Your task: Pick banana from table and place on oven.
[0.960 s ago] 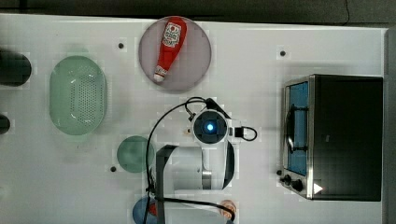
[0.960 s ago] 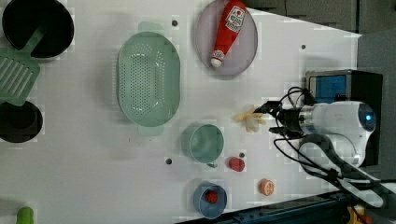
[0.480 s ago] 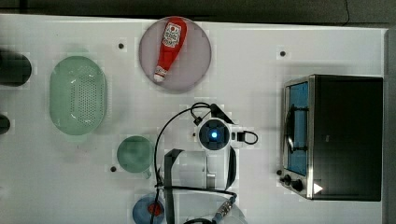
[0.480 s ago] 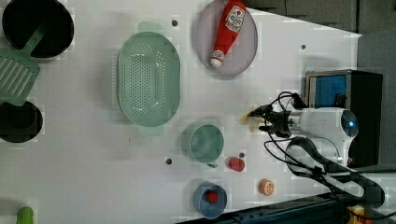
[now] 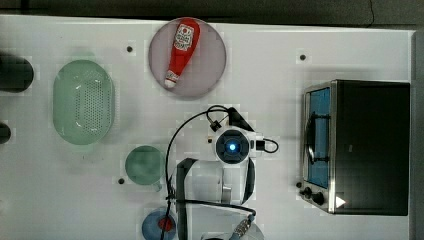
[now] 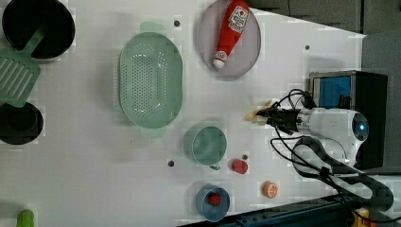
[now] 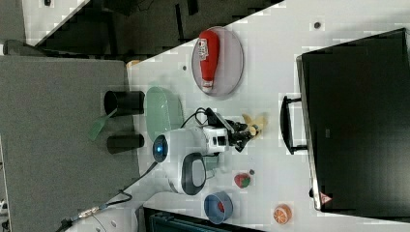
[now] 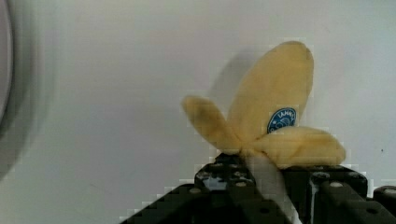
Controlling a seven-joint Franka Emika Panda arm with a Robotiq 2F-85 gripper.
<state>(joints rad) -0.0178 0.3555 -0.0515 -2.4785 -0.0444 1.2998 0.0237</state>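
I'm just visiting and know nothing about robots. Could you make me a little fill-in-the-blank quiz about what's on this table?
1. The pincer is shut on the ____.
2. The ketchup bottle lies on a round ____.
3. The oven has a glass door tinted ____.
4. The colander is pale ____.

Missing words: banana; plate; blue; green

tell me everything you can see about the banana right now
The pale yellow plush toy banana has soft, fabric-like peel lobes fanning out from a whitish core, and a round blue sticker on the largest lobe. The black gripper holds it at its base, jaws shut on it. In the right view it sits between the round grey plate and the black toaster oven, above the white table.
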